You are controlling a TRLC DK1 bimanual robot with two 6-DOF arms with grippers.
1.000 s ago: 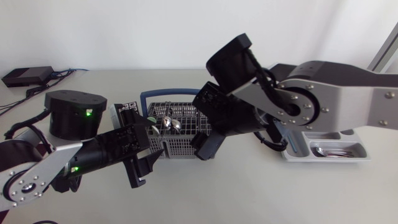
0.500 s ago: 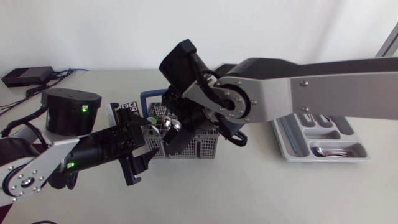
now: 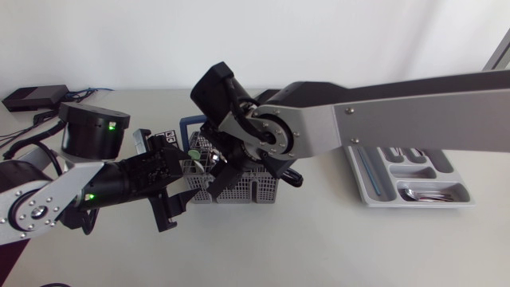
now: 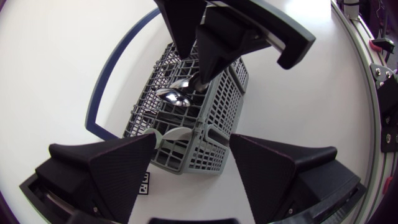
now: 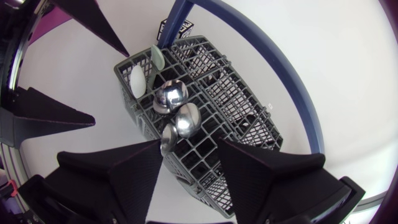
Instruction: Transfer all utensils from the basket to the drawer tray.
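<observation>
The right arm has shifted a little at the basket, and now the right gripper (image 5: 189, 149) hangs open just above the shiny spoons (image 5: 176, 109) in the basket (image 5: 236, 102), ready to grab one, while the left gripper (image 4: 193, 140) waits open near the basket.

table (image 3: 335, 247): pale grey, matte | wall (image 3: 119, 40): plain white, behind table | light: even, soft shadows

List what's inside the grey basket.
The grey mesh plastic basket holds three shiny metal spoons, a white utensil and a pale green one. Their handles are hidden in the compartments.
</observation>
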